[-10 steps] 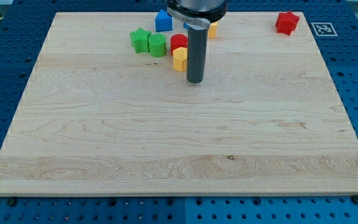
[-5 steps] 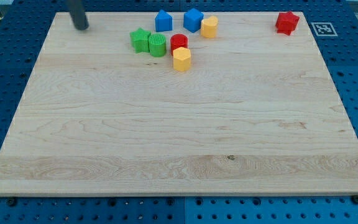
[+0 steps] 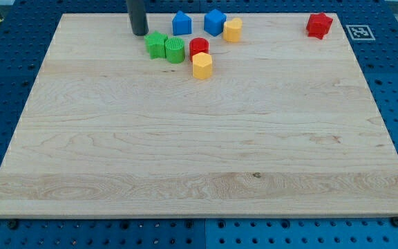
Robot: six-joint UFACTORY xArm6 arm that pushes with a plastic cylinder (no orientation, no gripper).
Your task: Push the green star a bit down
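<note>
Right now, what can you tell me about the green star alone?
The green star is a small, ridged, plastic-looking block lying flat on the wooden board near the view's top, left of centre. Its right side meets or nearly meets a rounded green block. My tip stands just up and left of it; whether they touch is unclear.

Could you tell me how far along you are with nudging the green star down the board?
No push shows yet: the green star sits near the view's top, against the green cylinder. In hand: my tip stands just up and to the view's left of the star, apparently apart from it. Left: bring the tip directly above the star, then push it a bit toward the view's bottom.
</note>
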